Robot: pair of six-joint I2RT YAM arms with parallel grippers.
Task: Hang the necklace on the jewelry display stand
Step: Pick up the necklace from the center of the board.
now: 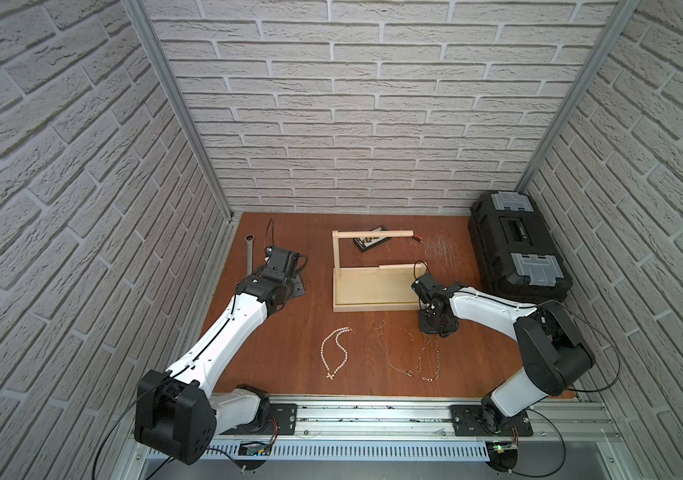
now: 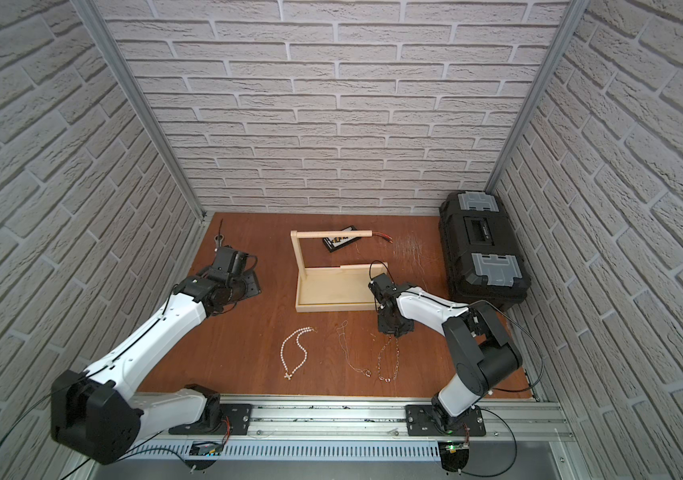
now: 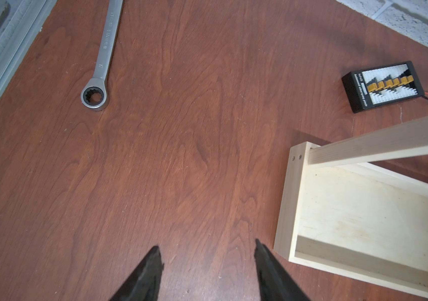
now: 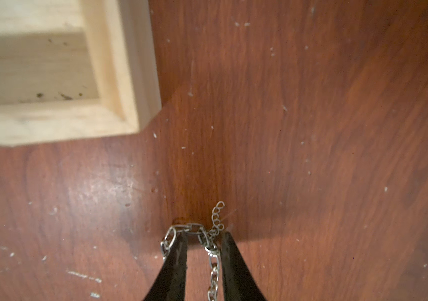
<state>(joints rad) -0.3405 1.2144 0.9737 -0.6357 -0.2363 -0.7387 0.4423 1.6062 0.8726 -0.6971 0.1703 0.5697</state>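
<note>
R pincer (image 4: 204,235) narrow; gap round chain necklace (image 4: 214,272) end, nr stand (image 4: 125,78) | L pincer (image 3: 206,243) wide, empty

I'm running a mock workshop cell: faux-brick panels (image 1: 352,104) on aluminium framing (image 1: 177,104), toolbox (image 1: 518,245) at two o'clock, wrench (image 1: 249,255) at ten.

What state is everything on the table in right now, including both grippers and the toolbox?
left gripper: open, empty.
right gripper: jaws narrowly apart, not yet clamped.
link chain necklace: on the table, clasp end between the right gripper's jaws.
jewelry display stand: upright, top bar bare.
pearl necklace: flat on the table, unhung.
thin chain necklace: flat on the table.
toolbox: lid closed.
wrench: lying flat.
</note>
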